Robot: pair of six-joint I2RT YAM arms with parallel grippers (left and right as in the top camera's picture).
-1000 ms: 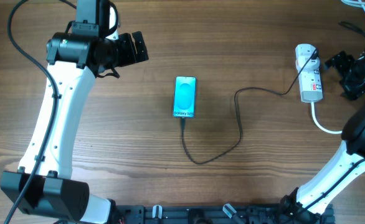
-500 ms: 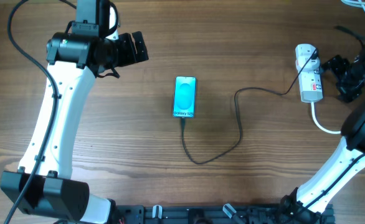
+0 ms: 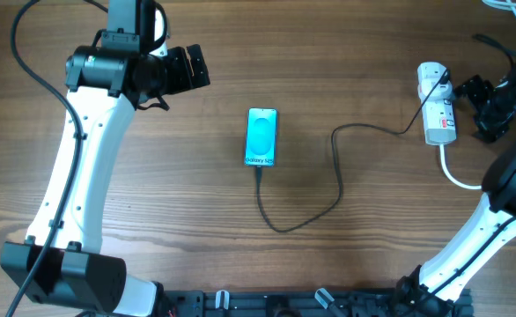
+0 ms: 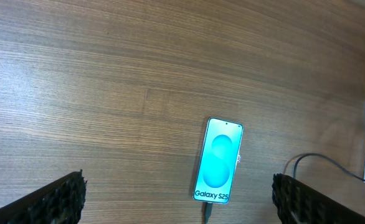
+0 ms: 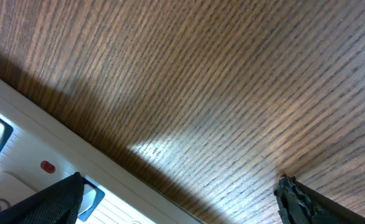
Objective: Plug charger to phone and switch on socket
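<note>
The phone (image 3: 261, 137) lies flat mid-table, its cyan screen up; it also shows in the left wrist view (image 4: 218, 160). The thin black charger cable (image 3: 339, 176) runs from the phone's near short edge, loops right and reaches the socket (image 3: 438, 104), a white power strip at the far right. The cable's connector tip (image 4: 207, 210) sits at the phone's bottom edge. My left gripper (image 3: 196, 68) is open and empty, high at the left of the phone. My right gripper (image 3: 480, 106) is open and empty just right of the socket, one finger over the strip's edge (image 5: 20, 162).
The socket's thick white cord (image 3: 456, 176) curves from the strip toward the right arm's elbow. More cables (image 3: 504, 11) hang at the far right corner. A red switch mark (image 5: 47, 166) shows on the strip in the right wrist view.
My right gripper has moved a little left, closer to the socket. The left arm, phone and cable have not moved.
</note>
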